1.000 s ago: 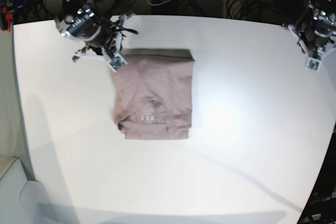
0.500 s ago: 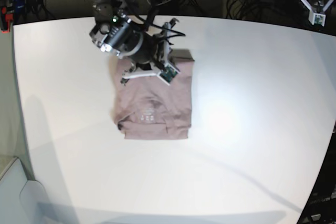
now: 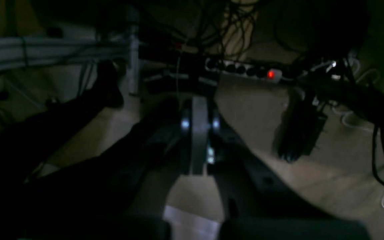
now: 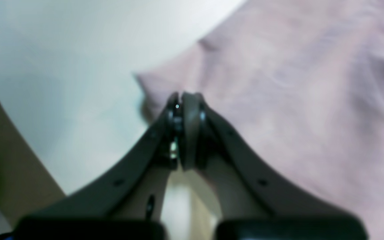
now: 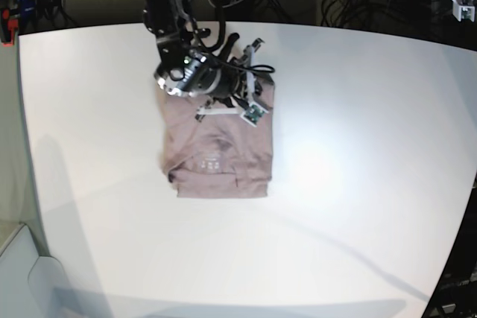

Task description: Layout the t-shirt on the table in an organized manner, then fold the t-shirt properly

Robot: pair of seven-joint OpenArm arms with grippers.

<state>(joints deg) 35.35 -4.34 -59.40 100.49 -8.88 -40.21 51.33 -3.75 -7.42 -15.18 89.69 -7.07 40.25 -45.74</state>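
White table [image 5: 358,184] bears the folded t-shirt [image 5: 218,156] beneath the closed right hand [image 5: 250,113].

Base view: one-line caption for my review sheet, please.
Right gripper, shut, hovers above the folded pink t-shirt on the white table; the left arm sits at the far corner.

The right arm is seen reaching down from the top centre-left of the base view, its right gripper [image 5: 252,114] closed, jaws pressed together. The left gripper [image 3: 197,133] is raised at the upper right corner, its jaws likewise closed.
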